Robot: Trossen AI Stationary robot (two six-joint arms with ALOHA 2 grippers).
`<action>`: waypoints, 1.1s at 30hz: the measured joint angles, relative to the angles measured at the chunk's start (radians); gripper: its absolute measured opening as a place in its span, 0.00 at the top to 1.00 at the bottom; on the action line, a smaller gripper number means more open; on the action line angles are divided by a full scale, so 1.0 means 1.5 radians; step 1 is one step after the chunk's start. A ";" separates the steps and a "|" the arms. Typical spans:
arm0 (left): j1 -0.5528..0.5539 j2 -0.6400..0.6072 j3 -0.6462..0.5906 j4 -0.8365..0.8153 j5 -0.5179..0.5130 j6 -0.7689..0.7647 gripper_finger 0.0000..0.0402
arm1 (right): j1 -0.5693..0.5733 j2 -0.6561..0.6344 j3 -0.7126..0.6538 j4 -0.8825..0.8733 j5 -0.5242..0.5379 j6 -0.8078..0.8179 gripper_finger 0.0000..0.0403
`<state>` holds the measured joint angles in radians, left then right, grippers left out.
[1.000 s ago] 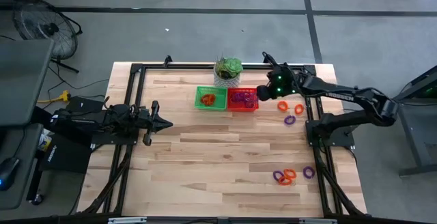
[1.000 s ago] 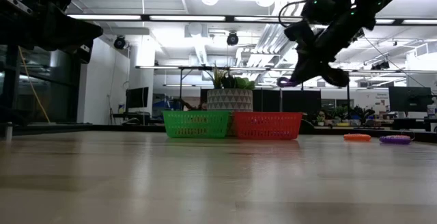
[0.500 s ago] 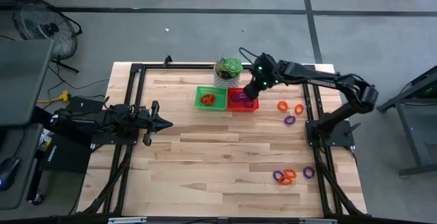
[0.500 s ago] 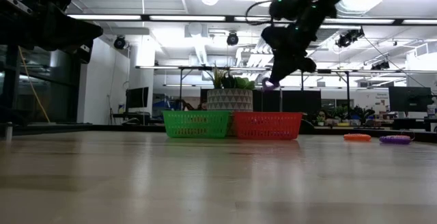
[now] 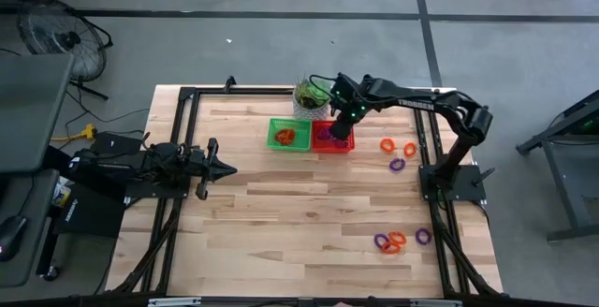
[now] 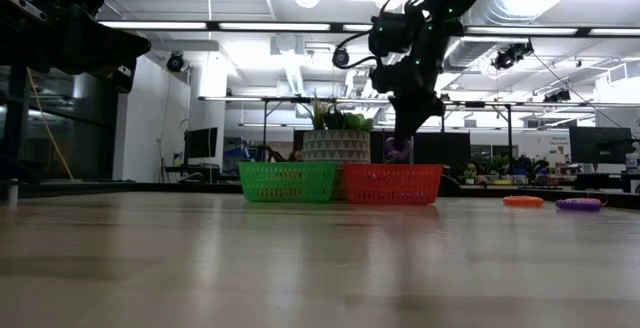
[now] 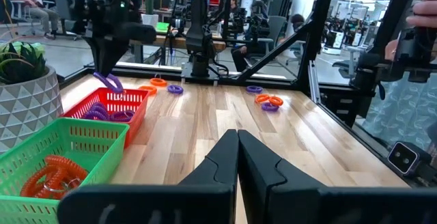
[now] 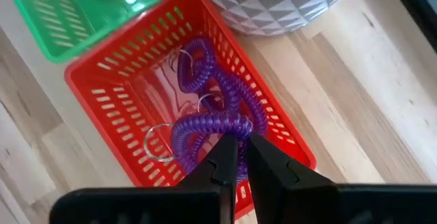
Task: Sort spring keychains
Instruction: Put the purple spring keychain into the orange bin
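An open-plan robotics lab: behind the wooden table (image 6: 300, 258), rows of desks with monitors (image 6: 600, 145) stretch under exposed ceiling ducts (image 6: 290, 63), strip lights, and a floor fan (image 5: 56, 31) stands beside it.

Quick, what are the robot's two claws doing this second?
Left end effector: closed, holding nothing.
Right end effector: closed on a purple spring keychain above the red basket.

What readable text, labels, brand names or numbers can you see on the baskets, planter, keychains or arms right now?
Only TROSSEN, on the right arm, can be read.
Red basket, green basket, planter: no markings show.
Purple keychain in the right gripper: plain coil.
Screens in the room behind: too blurred to read.
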<state>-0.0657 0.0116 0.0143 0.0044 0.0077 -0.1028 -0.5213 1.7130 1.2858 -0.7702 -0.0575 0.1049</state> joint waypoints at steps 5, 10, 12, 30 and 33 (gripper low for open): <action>0.000 0.000 0.000 0.000 0.000 0.000 1.00 | 0.000 0.000 -0.003 -0.018 -0.001 0.000 0.91; 0.000 0.000 0.000 0.000 0.000 0.000 1.00 | 0.000 0.000 -0.003 -0.024 -0.001 0.001 0.82; 0.000 0.000 0.000 0.000 0.000 0.000 1.00 | 0.000 0.000 -0.003 -0.024 -0.001 0.001 0.79; 0.000 0.000 0.000 0.000 0.000 0.000 1.00 | -0.001 -0.127 -0.047 -0.179 0.110 0.172 0.68; 0.000 0.000 0.000 0.000 0.000 0.000 1.00 | 0.007 -0.172 -0.107 -0.176 0.098 0.227 0.68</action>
<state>-0.0658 0.0116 0.0143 0.0044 0.0074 -0.1028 -0.5112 1.4550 1.1259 -1.0336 0.0888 0.4454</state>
